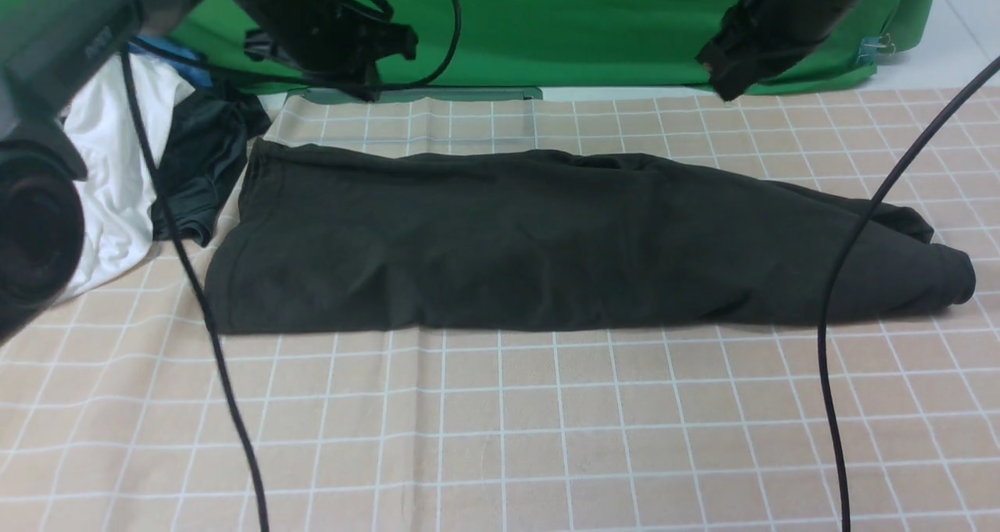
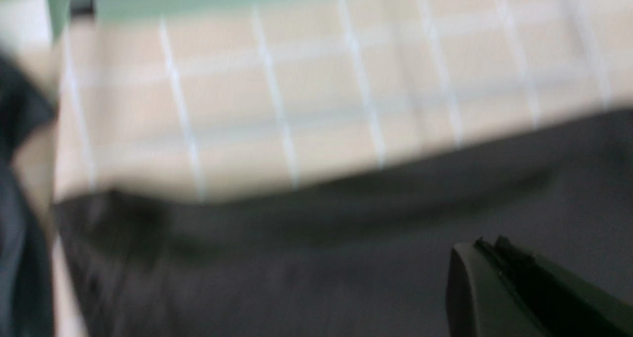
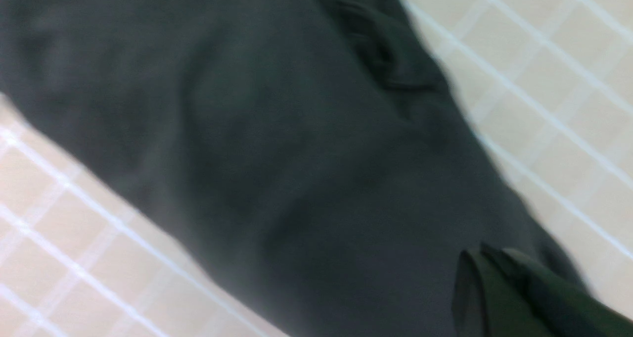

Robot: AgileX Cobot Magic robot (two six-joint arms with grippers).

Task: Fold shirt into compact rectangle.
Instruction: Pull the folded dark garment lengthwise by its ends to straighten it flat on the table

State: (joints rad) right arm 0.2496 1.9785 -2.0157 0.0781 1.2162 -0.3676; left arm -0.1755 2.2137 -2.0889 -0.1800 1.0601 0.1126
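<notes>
Shirt [image 1: 547, 243] lies folded in a long band across the checked tablecloth [image 1: 500, 423] in the front view. The left gripper [image 1: 344, 55] and right gripper [image 1: 730, 67] hang clear above it. Both wrist views are blurred, but both grippers are shut. The cloth looks soft, light and limp, best pinched at its end corners.

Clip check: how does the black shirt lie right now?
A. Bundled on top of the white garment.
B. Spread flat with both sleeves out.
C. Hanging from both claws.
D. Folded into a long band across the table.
D: the shirt lies as one long band across the checked tablecloth.
</notes>
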